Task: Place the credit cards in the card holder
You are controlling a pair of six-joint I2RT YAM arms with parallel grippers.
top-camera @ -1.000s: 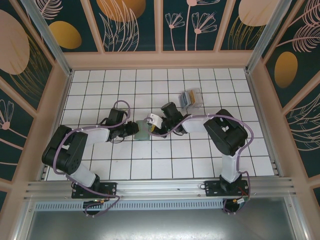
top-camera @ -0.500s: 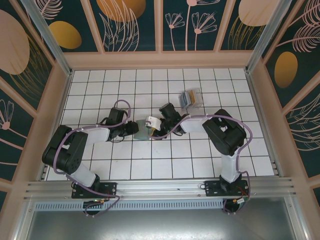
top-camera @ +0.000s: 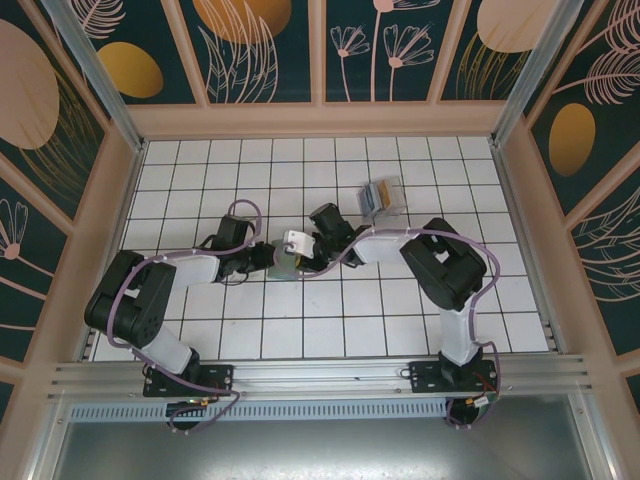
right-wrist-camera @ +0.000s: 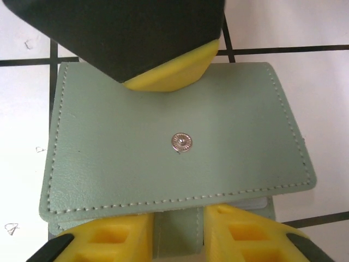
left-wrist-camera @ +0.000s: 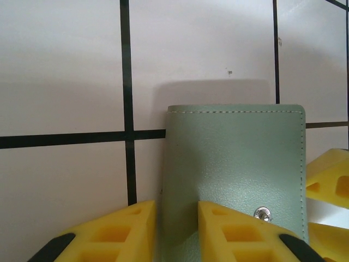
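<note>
Now shifted left, right gripper (top-camera: 289,251) (over card holder (right-wrist-camera: 136,164))

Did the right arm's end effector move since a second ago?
Yes. The right end effector slid left across the tiles, away from the credit cards, which stayed put, and further over the card holder.

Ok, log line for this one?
card holder shut | left end effector and right end effector at it | credit cards outside

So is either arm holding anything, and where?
The card holder: left gripper presses one edge, right gripper straddles the opposite edge. Firm grip unconfirmed.
</note>
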